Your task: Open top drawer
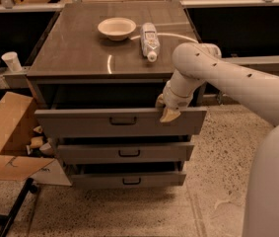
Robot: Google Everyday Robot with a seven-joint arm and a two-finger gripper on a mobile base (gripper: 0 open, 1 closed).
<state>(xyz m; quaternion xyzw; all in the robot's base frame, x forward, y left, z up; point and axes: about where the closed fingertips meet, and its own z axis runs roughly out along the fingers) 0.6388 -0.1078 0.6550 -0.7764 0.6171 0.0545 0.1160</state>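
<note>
resting tool (169, 113) on top drawer (99, 124) rim, speckled floor (223, 181)

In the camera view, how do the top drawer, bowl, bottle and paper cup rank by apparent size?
Largest: top drawer, with the gripper at its upper edge, right of the handle
Then bowl and bottle, too alike to rank
paper cup smallest
</note>
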